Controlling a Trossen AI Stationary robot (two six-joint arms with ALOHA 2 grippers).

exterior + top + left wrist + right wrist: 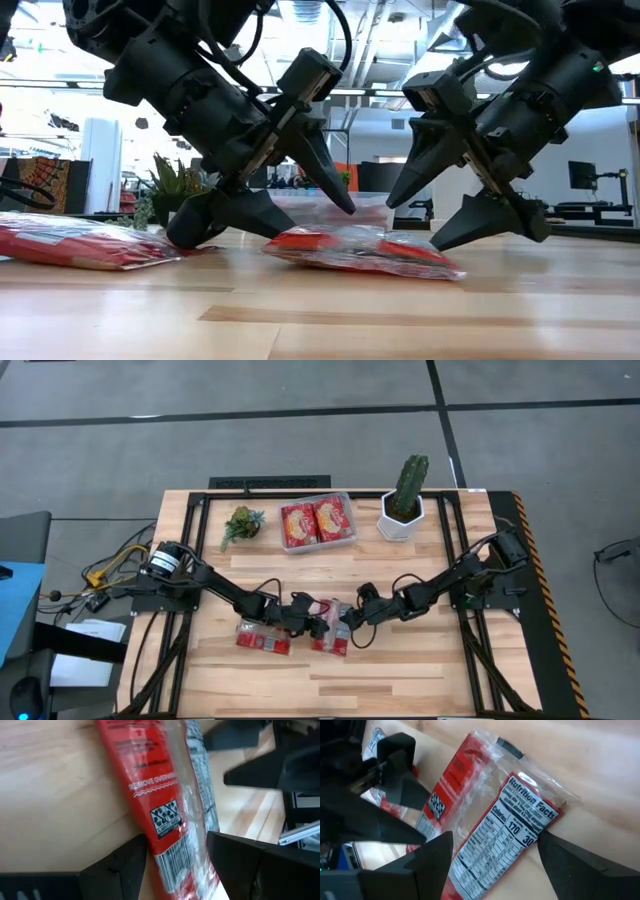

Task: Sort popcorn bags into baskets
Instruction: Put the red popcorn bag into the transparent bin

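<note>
A popcorn bag is lying flat on the table, well in front of the clear basket holding two bags. The left gripper and right gripper are both straddling it, fingers apart, gripping nothing. Another bag is lying just beside it.

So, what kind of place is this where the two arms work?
Probably a robotics lab or workshop. The two dark arms stand on a light wooden slatted table in a black metal frame, on a grey concrete floor. Behind it, an open room shows bright ceiling lights and another black stand.
</note>
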